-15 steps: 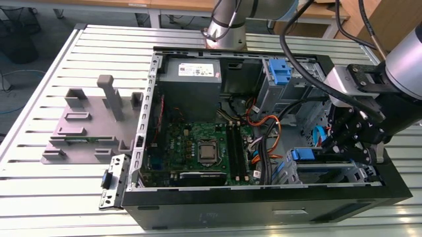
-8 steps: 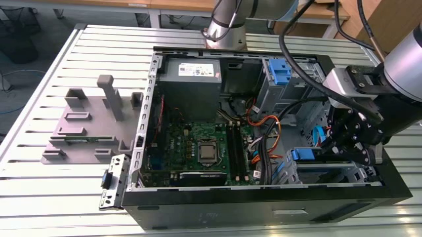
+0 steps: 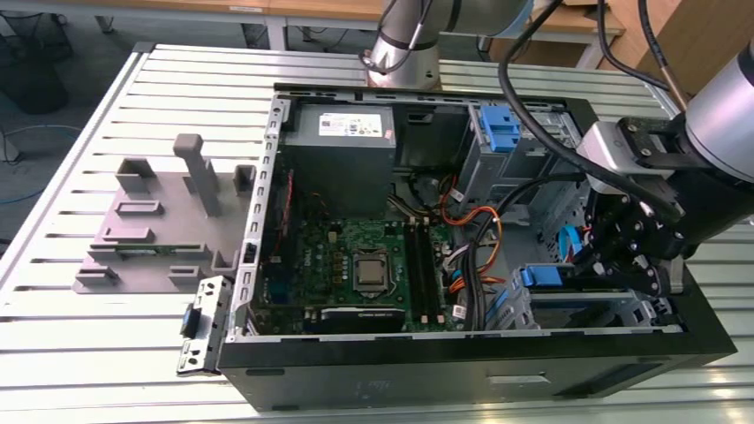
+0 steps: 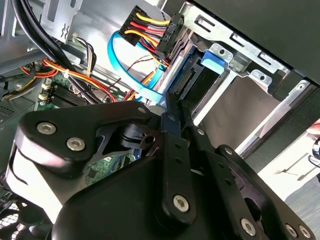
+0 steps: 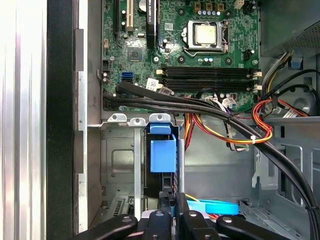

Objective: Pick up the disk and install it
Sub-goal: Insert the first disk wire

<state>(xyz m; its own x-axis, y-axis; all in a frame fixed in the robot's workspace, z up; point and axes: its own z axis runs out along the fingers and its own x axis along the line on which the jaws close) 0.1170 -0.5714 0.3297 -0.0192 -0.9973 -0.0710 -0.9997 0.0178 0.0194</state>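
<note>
Slatted metal desk (image 3: 83,353) in a workroom, carrying an open computer case (image 3: 471,375) beside a grey fixture block (image 3: 154,221). I am at the install step. The disk (image 5: 162,152) stands on edge in the drive cage (image 5: 117,160) at a corner of the case, against its wall, with its blue carrier showing. My gripper (image 5: 170,196) sits at the disk's rear end, jaws drawn together; I cannot tell whether they pinch it. Seating it, I judge, calls for a straight, gentle push, clear of the orange and black cables (image 5: 260,135) just beside.
</note>
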